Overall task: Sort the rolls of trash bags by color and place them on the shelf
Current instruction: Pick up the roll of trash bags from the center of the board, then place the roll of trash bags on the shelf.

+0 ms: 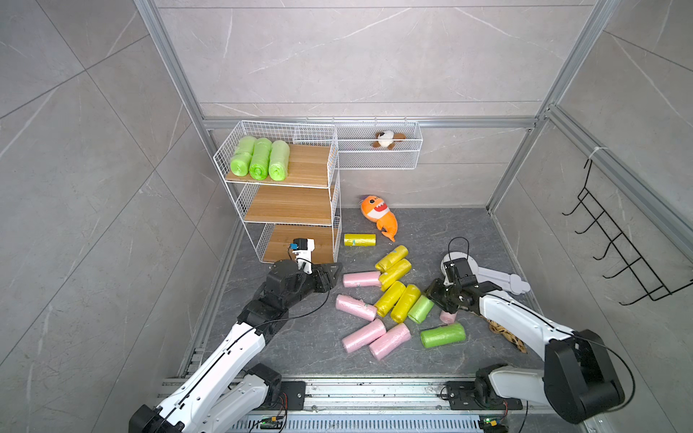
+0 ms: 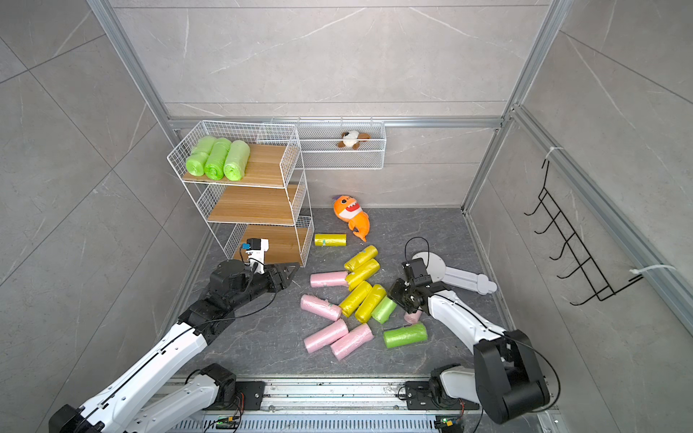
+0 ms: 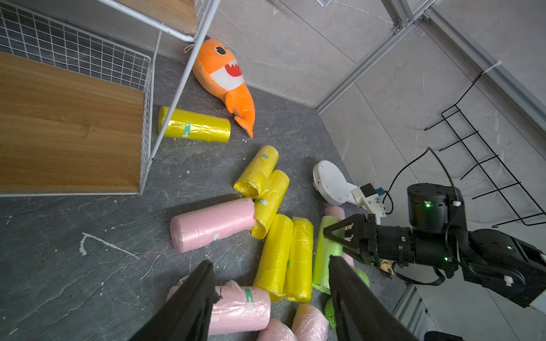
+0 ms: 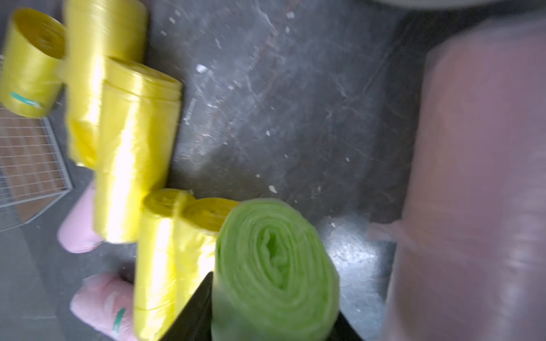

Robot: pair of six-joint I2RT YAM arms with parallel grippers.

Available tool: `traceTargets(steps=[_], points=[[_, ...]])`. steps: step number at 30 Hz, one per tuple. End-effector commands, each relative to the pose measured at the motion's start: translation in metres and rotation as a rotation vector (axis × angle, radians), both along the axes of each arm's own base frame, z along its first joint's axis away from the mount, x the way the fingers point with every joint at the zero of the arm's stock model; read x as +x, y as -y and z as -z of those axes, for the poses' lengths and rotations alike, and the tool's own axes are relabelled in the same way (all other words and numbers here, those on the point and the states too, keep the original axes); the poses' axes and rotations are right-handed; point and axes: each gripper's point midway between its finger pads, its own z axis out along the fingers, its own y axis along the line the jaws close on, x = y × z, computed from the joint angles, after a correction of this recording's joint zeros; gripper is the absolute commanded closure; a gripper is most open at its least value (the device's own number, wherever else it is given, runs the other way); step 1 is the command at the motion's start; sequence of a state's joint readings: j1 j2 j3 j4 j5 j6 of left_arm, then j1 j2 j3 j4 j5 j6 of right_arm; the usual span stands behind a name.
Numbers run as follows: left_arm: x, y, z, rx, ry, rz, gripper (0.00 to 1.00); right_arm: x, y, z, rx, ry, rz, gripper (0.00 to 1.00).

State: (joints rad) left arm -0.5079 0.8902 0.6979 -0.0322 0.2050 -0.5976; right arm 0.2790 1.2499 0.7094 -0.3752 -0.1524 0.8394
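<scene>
On the floor, well out from the shelf [image 1: 288, 206], a green roll [image 1: 420, 309] lies against two yellow rolls [image 1: 405, 303], its end between the right gripper's jaws, which are closing on it: a pickup under way, I judge. Next it needs lifting clear of those neighbours, then carrying to the shelf's top board [image 1: 309, 165] beside three green rolls [image 1: 260, 162]. Just before the shelf's bottom board [image 1: 277, 243], the left gripper [image 1: 333, 275] hangs open, empty

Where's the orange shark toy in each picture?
Top view: orange shark on the floor, right of the shelf.
Top view: same spot, right of the shelf.
Left wrist: just past the shelf's white leg, against the wall.
Right wrist: not in it.
Shared landmark: the lone yellow roll beside its tail.
</scene>
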Motion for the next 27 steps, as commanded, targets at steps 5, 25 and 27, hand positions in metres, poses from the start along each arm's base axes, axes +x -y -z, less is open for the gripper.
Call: traceTargets(steps=[5,25,27], points=[[-0.004,0.039,-0.038,-0.138,0.08,0.068,0.34,0.036,-0.013,-0.126,0.213,0.383,0.071,0.55],[0.016,0.131,-0.093,-0.439,0.123,0.209,0.1,0.065,-0.106,-0.264,0.747,0.652,-0.052,0.56],[0.015,0.137,-0.095,-0.453,0.118,0.234,0.09,0.063,-0.109,-0.268,0.758,0.659,-0.063,0.57]])
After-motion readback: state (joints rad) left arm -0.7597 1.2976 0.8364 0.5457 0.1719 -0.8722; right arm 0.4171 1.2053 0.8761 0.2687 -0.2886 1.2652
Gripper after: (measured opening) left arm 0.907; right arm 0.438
